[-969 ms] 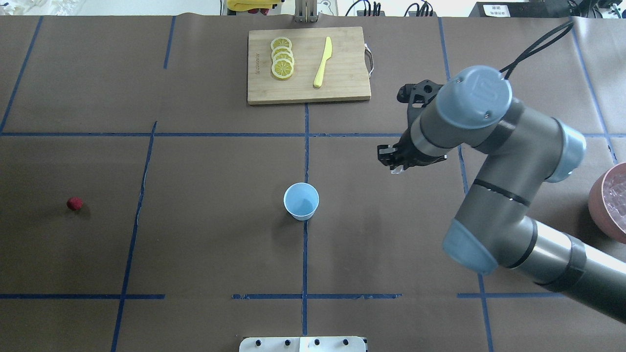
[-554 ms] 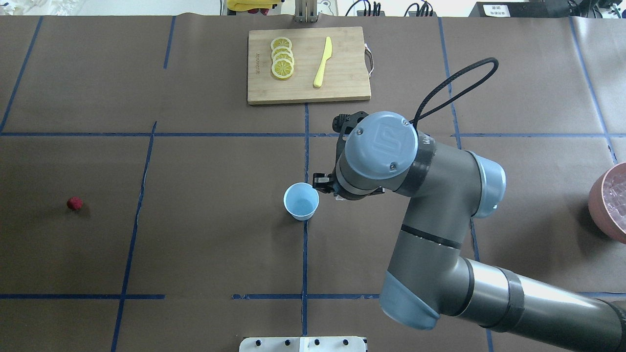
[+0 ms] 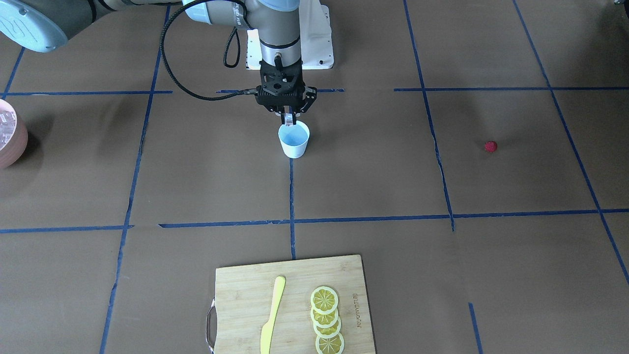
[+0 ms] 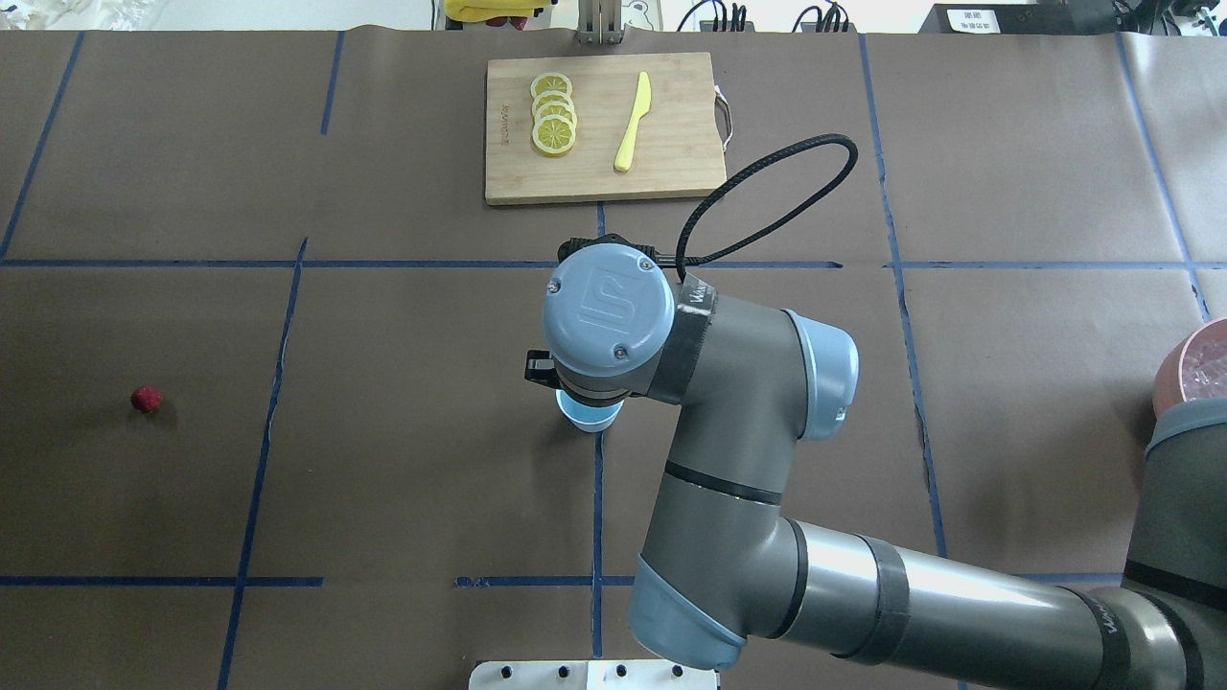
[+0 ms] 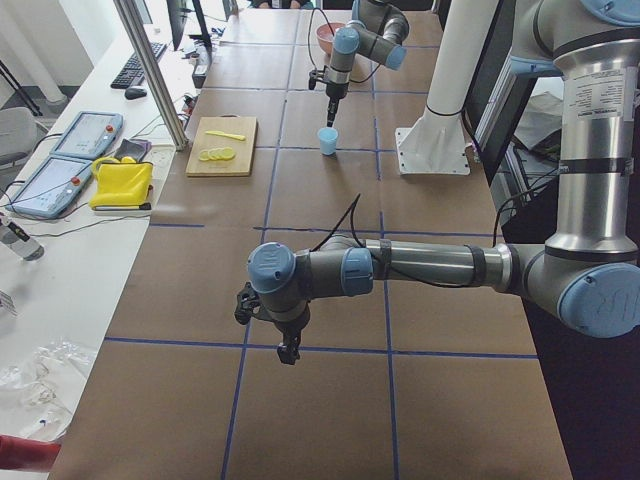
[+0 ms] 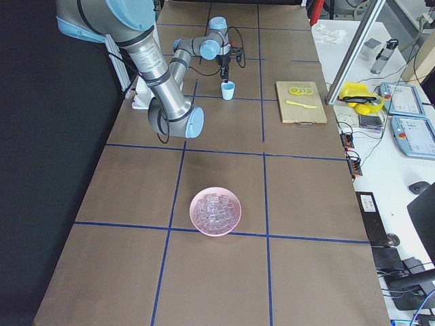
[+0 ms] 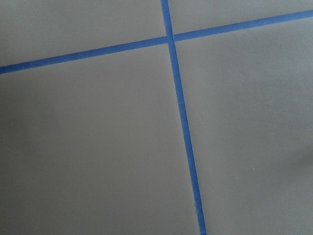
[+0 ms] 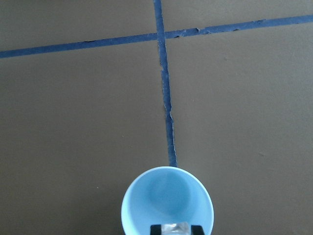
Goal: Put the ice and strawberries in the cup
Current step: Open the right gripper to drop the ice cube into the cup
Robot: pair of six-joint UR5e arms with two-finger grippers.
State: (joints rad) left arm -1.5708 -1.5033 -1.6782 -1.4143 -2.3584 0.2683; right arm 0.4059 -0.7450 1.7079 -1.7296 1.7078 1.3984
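I have the right end effector hanging straight down over the cup, fingertips just above the rim on the robot's side of the mouth. It is closed to a narrow gap, and my right wrist camera shows one clear ice cube pinched between the two black fingertips, above the cup's pale blue inside. The cup stands upright on the brown table, on a blue tape line near the middle. The strawberry lies alone on the table far off to the robot's left, well apart from the cup. The rest of the ice is piled in the pink bowl at the robot's far right. The left end effector hangs low over the table at the left end; I only see it from the side camera, and I cannot tell how far open it is.
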